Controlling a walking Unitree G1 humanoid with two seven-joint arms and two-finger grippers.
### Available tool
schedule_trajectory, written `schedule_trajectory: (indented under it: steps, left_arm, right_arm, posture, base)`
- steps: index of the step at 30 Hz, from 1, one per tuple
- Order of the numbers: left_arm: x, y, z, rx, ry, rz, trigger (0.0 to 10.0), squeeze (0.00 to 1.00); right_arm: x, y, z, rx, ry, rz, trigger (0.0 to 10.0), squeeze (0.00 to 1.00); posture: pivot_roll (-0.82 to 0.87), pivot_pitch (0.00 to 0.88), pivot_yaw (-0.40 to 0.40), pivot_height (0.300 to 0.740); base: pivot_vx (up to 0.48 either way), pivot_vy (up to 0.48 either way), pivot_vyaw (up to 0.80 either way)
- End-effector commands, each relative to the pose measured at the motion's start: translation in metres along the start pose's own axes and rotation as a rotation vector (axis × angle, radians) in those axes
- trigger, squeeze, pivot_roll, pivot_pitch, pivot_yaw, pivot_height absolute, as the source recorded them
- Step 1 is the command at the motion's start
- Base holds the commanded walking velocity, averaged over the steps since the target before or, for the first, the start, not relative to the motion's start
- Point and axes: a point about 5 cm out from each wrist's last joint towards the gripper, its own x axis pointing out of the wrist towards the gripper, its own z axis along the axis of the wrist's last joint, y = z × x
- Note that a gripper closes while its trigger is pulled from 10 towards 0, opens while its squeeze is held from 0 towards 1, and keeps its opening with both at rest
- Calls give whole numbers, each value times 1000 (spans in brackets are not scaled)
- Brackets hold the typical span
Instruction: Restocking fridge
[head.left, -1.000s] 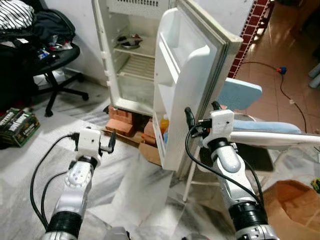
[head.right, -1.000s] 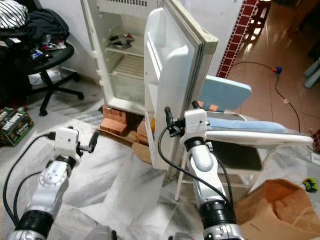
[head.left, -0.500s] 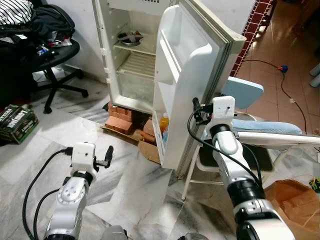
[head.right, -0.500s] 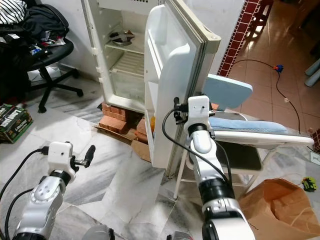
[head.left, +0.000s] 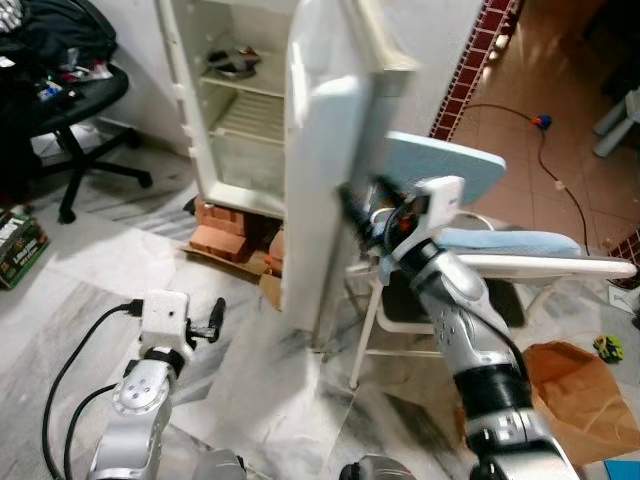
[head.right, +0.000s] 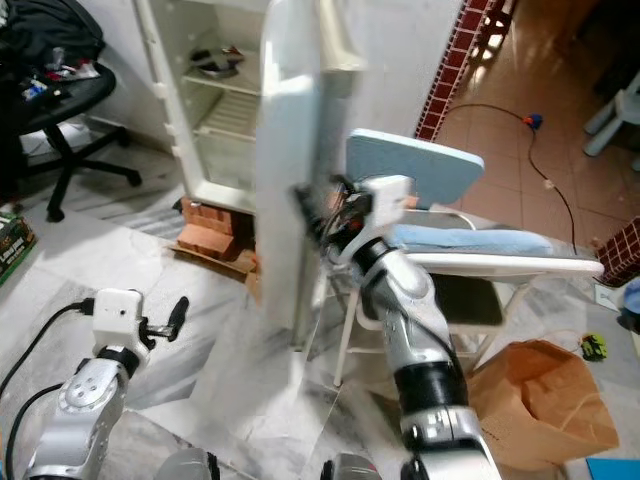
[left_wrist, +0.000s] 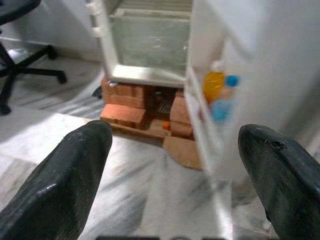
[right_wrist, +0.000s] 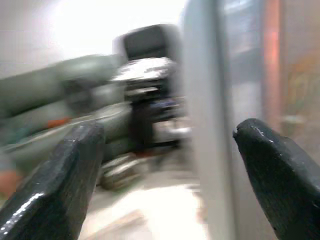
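A white fridge is seen at upper centre, its door swung open and blurred. The right gripper, jaws spread apart, is held against the door's outer edge. The left gripper, also spread, is held low at lower left. Bricks lie beneath; a blue-padded chair stands behind the door.

The tall white fridge door is smeared by motion blur in both eye views, its top cut off by the upper edge, and the right gripper at its near edge is too blurred to tell how its fingers stand. In the right wrist view everything past the two black fingers is a blur of grey and white shapes that cannot be made out. The black office chair at far left is cut by the picture's edge, and the small metal dish on the fridge's upper shelf is too small to tell its contents.
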Motion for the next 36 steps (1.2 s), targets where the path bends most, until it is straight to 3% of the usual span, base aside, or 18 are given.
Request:
schedule_trajectory:
  steps: [1, 3, 4, 5, 7, 8, 14, 22, 28, 36]
  left_arm:
    - [0, -1, -1, 7, 12, -3, 10000, 0]
    - [2, -3, -1, 12, 13, -12, 10000, 0]
    - [2, -3, -1, 12, 13, -12, 10000, 0]
    - [2, -4, -2, 14, 15, -17, 10000, 0]
    - [2, -4, -2, 15, 16, -18, 10000, 0]
    - [2, -4, -1, 15, 10, -19, 10000, 0]
    - [7, -1, 5, -9, -5, 11, 10000, 0]
    - [11, -3, 10, 5, -31, -6, 10000, 0]
    - [17, 0, 19, -2, -63, 2, 10000, 0]
    - [20, 0, 24, -10, -91, -28, 10000, 0]
  right_arm:
    - [-11, -7, -8, -69, 61, -31, 10000, 0]
    - [-24, -22, -20, -155, 104, -168, 10000, 0]
    - [-24, -22, -20, -155, 104, -168, 10000, 0]
    - [-37, -34, -27, -202, 117, -302, 10000, 0]
    - [-42, -37, -28, -205, 122, -337, 10000, 0]
    - [-54, -42, -32, -218, 141, -430, 10000, 0]
    - [-79, -39, -50, -200, 234, -607, 10000, 0]
    - [-83, -33, -51, -224, 179, -689, 10000, 0]
    - [-101, -48, -44, -215, 186, -816, 10000, 0]
    - [-103, -49, -43, -207, 183, -815, 10000, 0]
  posture:
    - [63, 61, -66, 740]
    - [54, 59, -64, 740]
    - [54, 59, -64, 740]
    - [50, 57, -62, 740]
    - [50, 57, -62, 740]
    - [47, 55, -60, 740]
    - [46, 38, -63, 740]
    - [38, 13, -48, 740]
    - [19, 0, -34, 740]
    - [16, 0, -27, 740]
  base:
    - [0, 0, 0]
    - [0, 0, 0]
    - [0, 0, 0]
    - [0, 0, 0]
    - [0, 0, 0]
    - [0, 0, 0]
    - [0, 0, 0]
    - [0, 468, 0]
    - [0, 480, 0]
    - [0, 480, 0]
